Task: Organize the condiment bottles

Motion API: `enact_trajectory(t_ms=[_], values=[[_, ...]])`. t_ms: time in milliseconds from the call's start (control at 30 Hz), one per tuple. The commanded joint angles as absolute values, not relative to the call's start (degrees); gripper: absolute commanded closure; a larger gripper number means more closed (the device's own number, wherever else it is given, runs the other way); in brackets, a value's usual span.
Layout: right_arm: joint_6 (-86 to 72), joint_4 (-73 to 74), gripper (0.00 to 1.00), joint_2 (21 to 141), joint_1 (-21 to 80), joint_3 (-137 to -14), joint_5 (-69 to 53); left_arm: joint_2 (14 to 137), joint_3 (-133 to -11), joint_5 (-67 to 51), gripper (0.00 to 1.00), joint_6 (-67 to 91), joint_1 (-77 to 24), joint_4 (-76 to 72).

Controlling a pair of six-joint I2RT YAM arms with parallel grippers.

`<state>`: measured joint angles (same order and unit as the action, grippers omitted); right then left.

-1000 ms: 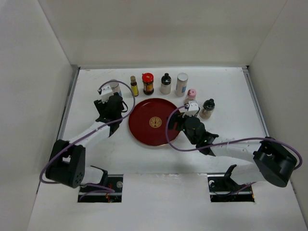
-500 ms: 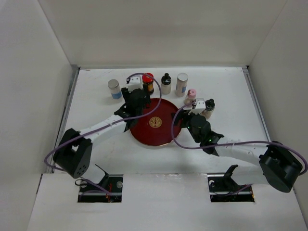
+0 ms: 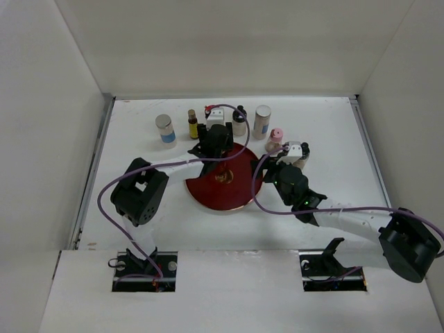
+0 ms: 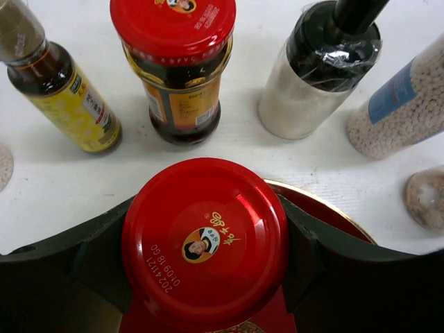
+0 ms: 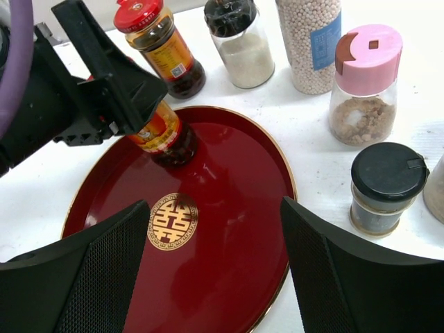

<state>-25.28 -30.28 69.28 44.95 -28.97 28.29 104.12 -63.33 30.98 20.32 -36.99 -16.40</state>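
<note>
1. Top view: the left fingers [image 3: 217, 142] are covering their jar completely, at the 12 o'clock rim of the tray [image 3: 232, 198].
2. Left wrist: the fingers are clamping the red-lidded jar [image 4: 205, 239] at 3 and 9 o'clock. Its lid is showing a portrait logo and "2024121".
3. Right wrist: the right fingers [image 5: 90, 270] are gaping wide over the tray, gripping nothing. The jar is sitting at the tray's 11 o'clock.

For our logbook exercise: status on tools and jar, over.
Left tool shut on red-lidded jar, upright at tray's far side. Right tool open, empty, near tray. Close behind: second red-lidded jar.
</note>
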Motion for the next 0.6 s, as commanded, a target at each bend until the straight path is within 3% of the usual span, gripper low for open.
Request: enact_trajectory(t_ms=[0, 67, 200, 267, 400, 567], values=[[-26.2, -32.4, 0.2, 68.5, 44.4, -28.5, 28.7, 103.0, -67.9, 31.4, 0.61, 19.9, -36.5, -25.8], [-25.9, -32.4, 0.2, 68.6, 44.5, -28.7, 28.7, 103.4, -67.3, 31.6, 0.52, 19.6, -36.5, -26.3], [-26.5, -32.5, 0.19, 69.2, 44.3, -28.7, 28.5, 102.0, -65.3, 31.6, 0.23, 19.4, -36.7, -27.2], [-26.1, -32.4, 0.16, 69.3, 44.4, -28.8, 28.4, 100.4, -64.2, 31.6, 0.15, 18.7, -36.8, -28.4], [-26.5, -32.4, 0.15, 70.2, 44.3, -29.1, 28.0, 96.2, -63.2, 31.4, 0.08, 16.8, -37.0, -28.7], [-26.5, -32.5, 0.15, 70.3, 44.2, -29.1, 27.9, 91.4, -63.1, 31.6, 0.12, 15.4, -35.6, -27.3]])
